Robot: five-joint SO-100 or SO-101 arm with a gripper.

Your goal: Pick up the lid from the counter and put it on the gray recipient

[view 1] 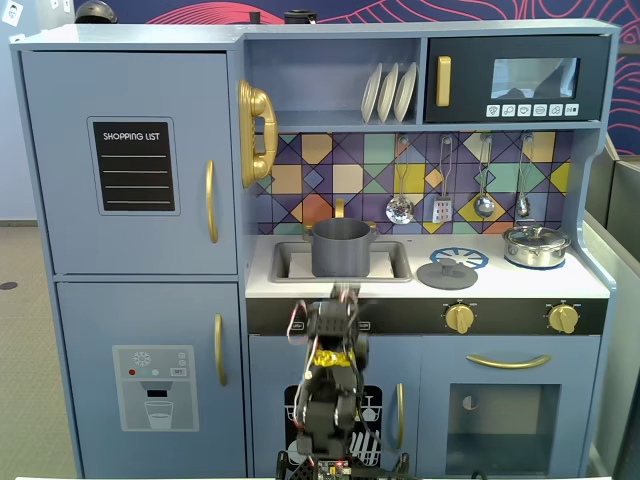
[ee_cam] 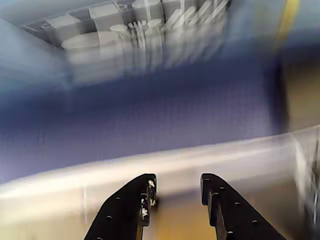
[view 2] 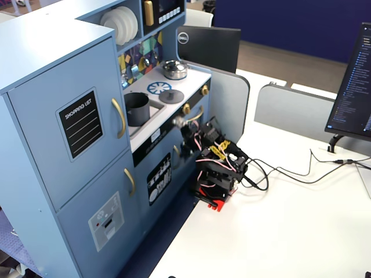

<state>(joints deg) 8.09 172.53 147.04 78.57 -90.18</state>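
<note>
Fixed views show the flat matte dark-gray lid [view 1: 447, 272] lying on the toy kitchen's white worktop [view 1: 500, 282], well right of the tall matte gray pot [view 1: 340, 246] in the sink. Nothing is done yet: the tool [ee_cam: 176, 190], parted and empty, sits low before the cabinet.

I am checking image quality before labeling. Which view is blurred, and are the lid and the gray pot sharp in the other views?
The wrist view is heavily motion-blurred; only the open gripper looks fairly sharp. In both fixed views the lid and the gray pot are clear, under even light, with a slight glare on the silver pot.
</note>
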